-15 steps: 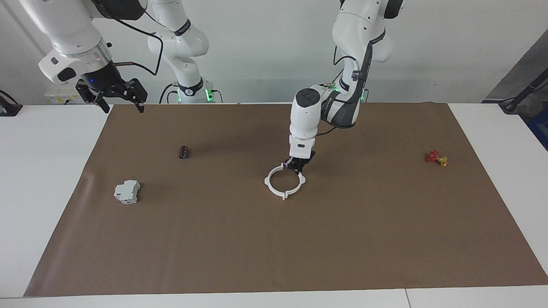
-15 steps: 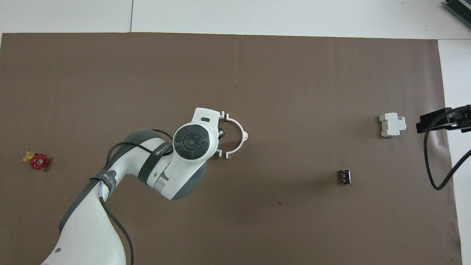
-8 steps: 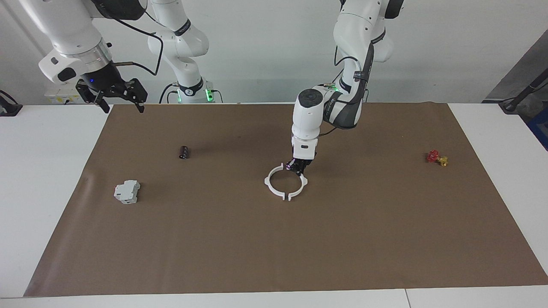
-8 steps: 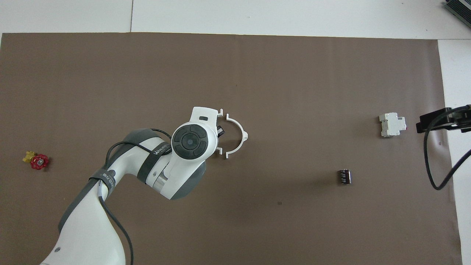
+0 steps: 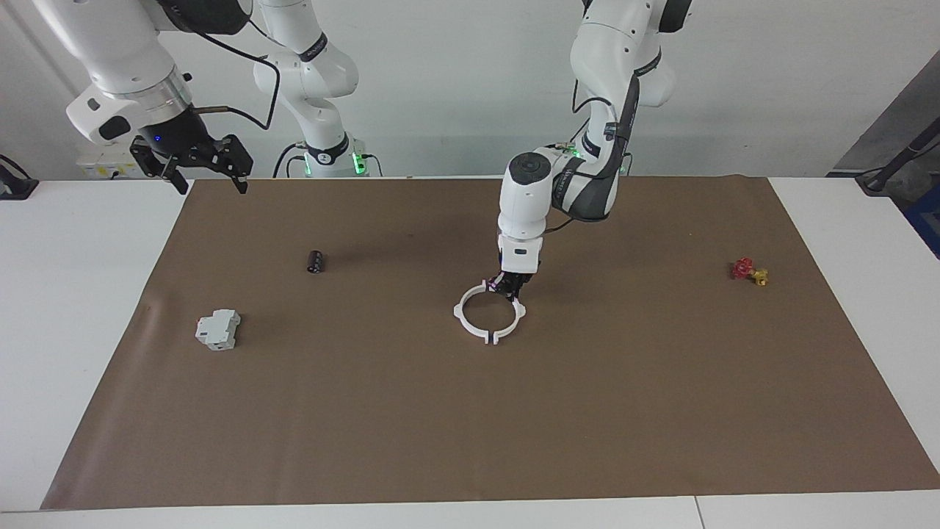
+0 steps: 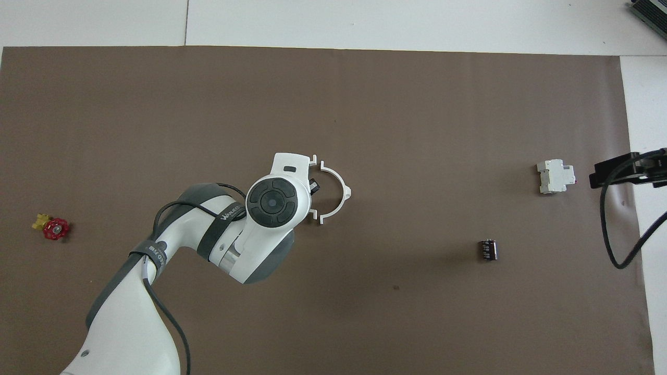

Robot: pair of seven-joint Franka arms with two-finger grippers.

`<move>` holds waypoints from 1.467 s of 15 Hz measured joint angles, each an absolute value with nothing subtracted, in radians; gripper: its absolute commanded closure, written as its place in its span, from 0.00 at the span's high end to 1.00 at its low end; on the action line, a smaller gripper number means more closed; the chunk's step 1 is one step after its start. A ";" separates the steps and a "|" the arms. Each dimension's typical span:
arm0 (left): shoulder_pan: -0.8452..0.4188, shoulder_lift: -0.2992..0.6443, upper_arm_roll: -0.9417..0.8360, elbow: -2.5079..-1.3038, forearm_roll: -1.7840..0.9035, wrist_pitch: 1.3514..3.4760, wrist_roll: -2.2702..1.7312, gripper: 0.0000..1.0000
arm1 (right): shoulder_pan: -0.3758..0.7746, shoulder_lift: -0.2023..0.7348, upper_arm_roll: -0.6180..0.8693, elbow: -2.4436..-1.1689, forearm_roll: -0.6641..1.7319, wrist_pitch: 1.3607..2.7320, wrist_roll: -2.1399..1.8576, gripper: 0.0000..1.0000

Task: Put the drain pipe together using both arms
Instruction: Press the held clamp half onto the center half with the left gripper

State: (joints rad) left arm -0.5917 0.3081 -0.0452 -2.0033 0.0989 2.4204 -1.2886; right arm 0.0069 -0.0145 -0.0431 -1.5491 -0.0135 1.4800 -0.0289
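Drain pipe (image 5: 490,314): we see two white half-rings lying on the brown mat (image 5: 470,411) near the middle of the counter (image 5: 88,308), their tabbed ends almost meeting, with narrow gaps left at both seams.
Half toward the left arm's end (image 5: 514,308): we find it pinched at its rim.
Left end effector (image 5: 512,288): we read it as closed on that half, reaching straight down to it from a bent wrist.
Right end effector (image 5: 192,163): it hangs with its fingers spread wide and empty, over the mat's edge at the right arm's end; that arm waits.
Step in hand: we judge the held half is being pressed against its mate to close the ring.
Risk: the free half (image 5: 470,312) is unheld, so we expect a sideways push to slide it along the mat instead of seating the tabs.
Risk: the thin rim may twist in so narrow a pinch and leave the tabs misaligned.
Bystanders: grey-white block (image 5: 217,329), small black cylinder (image 5: 315,261) and red-and-yellow valve (image 5: 748,271) lie well apart from the ring.
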 measured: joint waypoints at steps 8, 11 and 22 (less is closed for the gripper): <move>-0.611 0.322 -0.049 -2.005 0.099 2.420 -1.306 0.00 | 0.007 -0.015 -0.043 -1.549 -0.013 1.480 -0.029 1.00; -0.611 0.322 -0.049 -2.005 0.099 2.420 -1.307 0.00 | 0.007 -0.015 -0.043 -1.549 -0.013 1.480 -0.029 1.00; -0.611 0.322 -0.048 -2.005 0.112 2.423 -1.308 1.00 | 0.007 -0.015 -0.043 -1.549 -0.013 1.480 -0.029 1.00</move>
State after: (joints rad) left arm -0.6108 0.3216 -0.0478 -2.0049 0.1115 2.4226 -1.3078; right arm 0.0069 -0.0145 -0.0431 -1.5491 -0.0135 1.4800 -0.0289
